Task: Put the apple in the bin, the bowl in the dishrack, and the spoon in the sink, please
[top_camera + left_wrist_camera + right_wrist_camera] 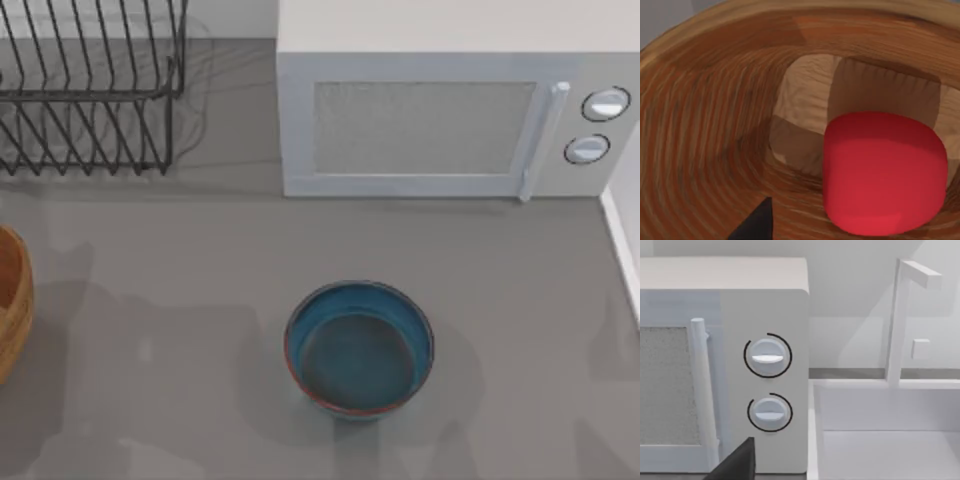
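The red apple (885,172) lies on the floor of the wooden bin (700,125), which stands at the table's left edge (12,300). A black tip of my left gripper (757,222) hangs just above the bin's inner wall, beside the apple and apart from it. The teal-blue bowl (360,347) stands upright and empty at the table's front middle. The black wire dishrack (90,90) is at the back left. The white sink (890,440) lies right of the microwave, and my right gripper (735,462) shows as a dark tip facing both. The spoon is out of view.
A white microwave (420,120) with its door shut stands at the back, and its two knobs (767,382) face the right wrist camera. A white faucet (897,325) rises behind the sink. The sink's rim (622,250) runs along the table's right edge.
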